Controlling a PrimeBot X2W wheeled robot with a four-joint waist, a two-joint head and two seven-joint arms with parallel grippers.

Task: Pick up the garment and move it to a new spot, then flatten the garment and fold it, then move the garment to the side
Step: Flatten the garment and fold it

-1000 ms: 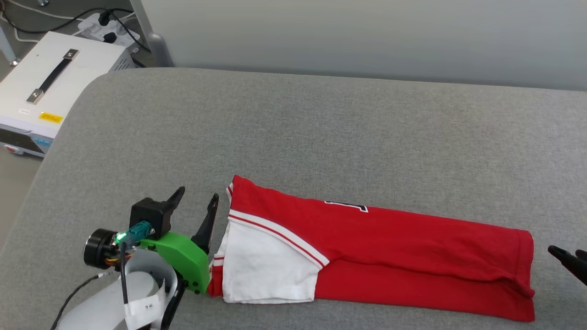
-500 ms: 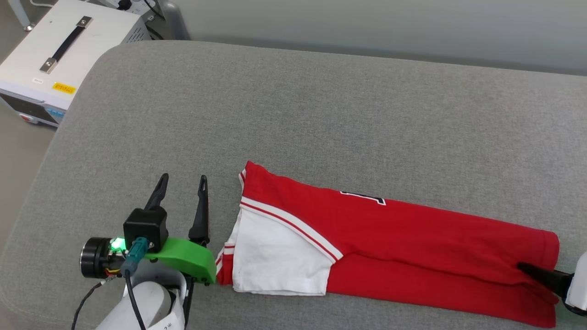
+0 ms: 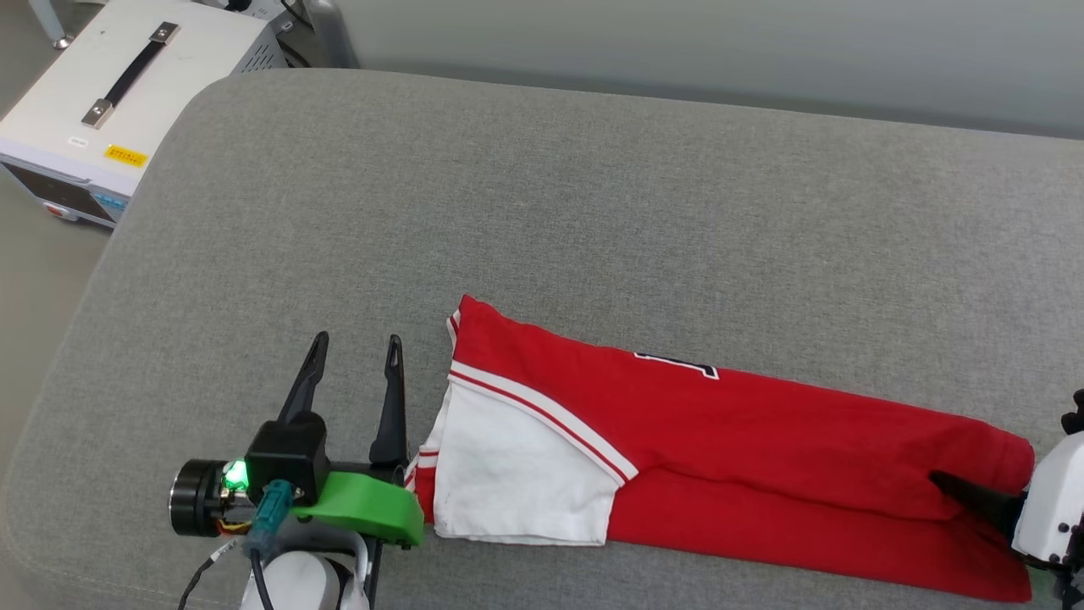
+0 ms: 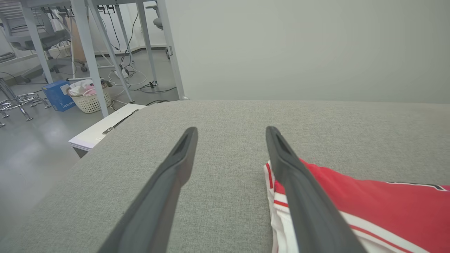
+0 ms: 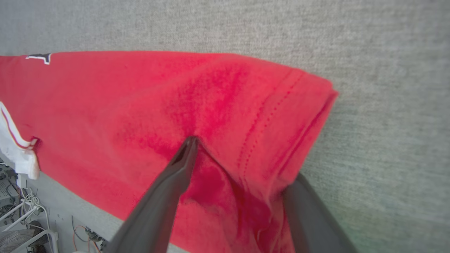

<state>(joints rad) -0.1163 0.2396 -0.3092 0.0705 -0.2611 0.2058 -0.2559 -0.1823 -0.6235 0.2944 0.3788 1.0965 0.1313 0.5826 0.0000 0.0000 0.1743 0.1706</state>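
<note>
Left tool (image 3: 357,341) gapes empty at the garment's (image 3: 762,440) 9 o'clock end. Right tool (image 5: 242,160) straddles the 3 o'clock hem, spread, 1 fingertip hidden.

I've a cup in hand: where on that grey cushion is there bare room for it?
Bare: far half of the cushion, between garment and back wall, and the patch left of the left gripper. Crowded: the near edge, holding garment and right gripper.

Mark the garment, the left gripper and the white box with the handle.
garment (image 3: 762,432): head view, on its red body.
left gripper (image 3: 356,343): head view, midway between its fingertips.
white box (image 3: 190,63): head view, on its top panel.
</note>
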